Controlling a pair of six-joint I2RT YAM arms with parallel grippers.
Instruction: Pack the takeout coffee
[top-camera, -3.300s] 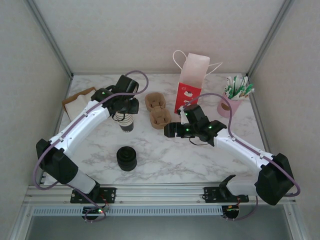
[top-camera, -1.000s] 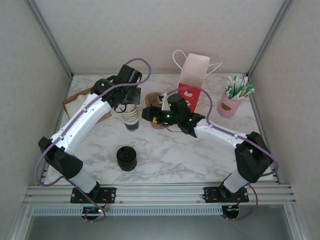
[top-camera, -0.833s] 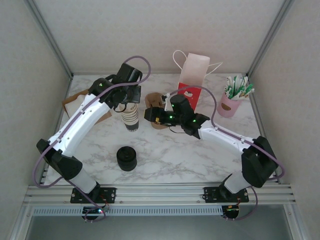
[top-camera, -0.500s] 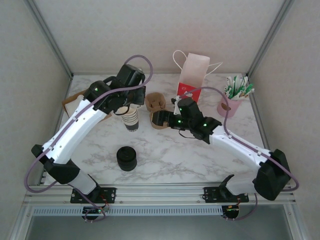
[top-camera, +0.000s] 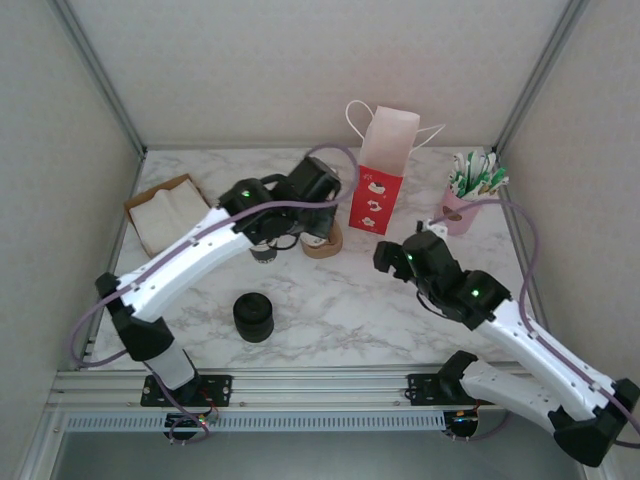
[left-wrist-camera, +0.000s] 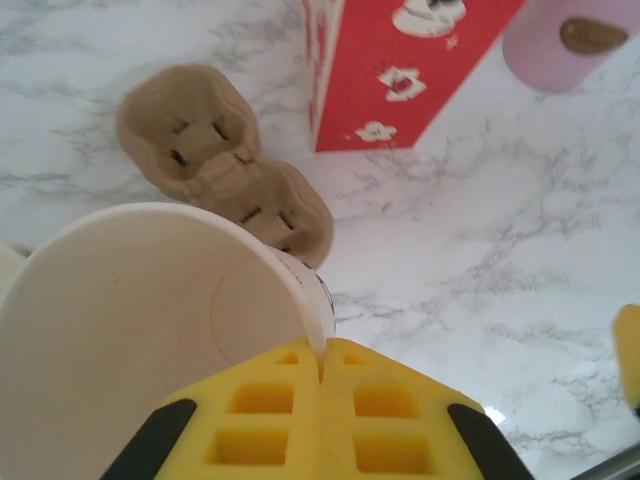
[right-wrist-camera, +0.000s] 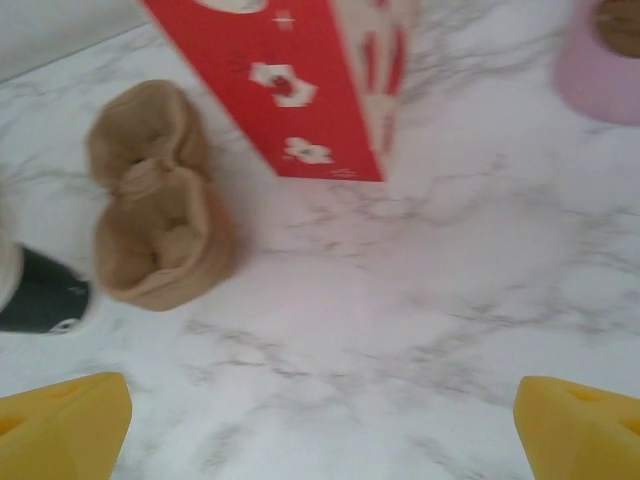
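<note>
left end effector (left-wrist-camera: 322, 355) pinches the rim of the lidless takeout coffee cup (left-wrist-camera: 150, 330), upright left of centre, brown carrier (left-wrist-camera: 225, 170) just right of it; right end effector (right-wrist-camera: 320, 415), wide open, hangs well apart, near right.

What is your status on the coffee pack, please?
Left gripper shut on lidless cup's rim, near carrier. Right gripper open, empty. No lid on cup yet. Bag upright beside carrier.
</note>
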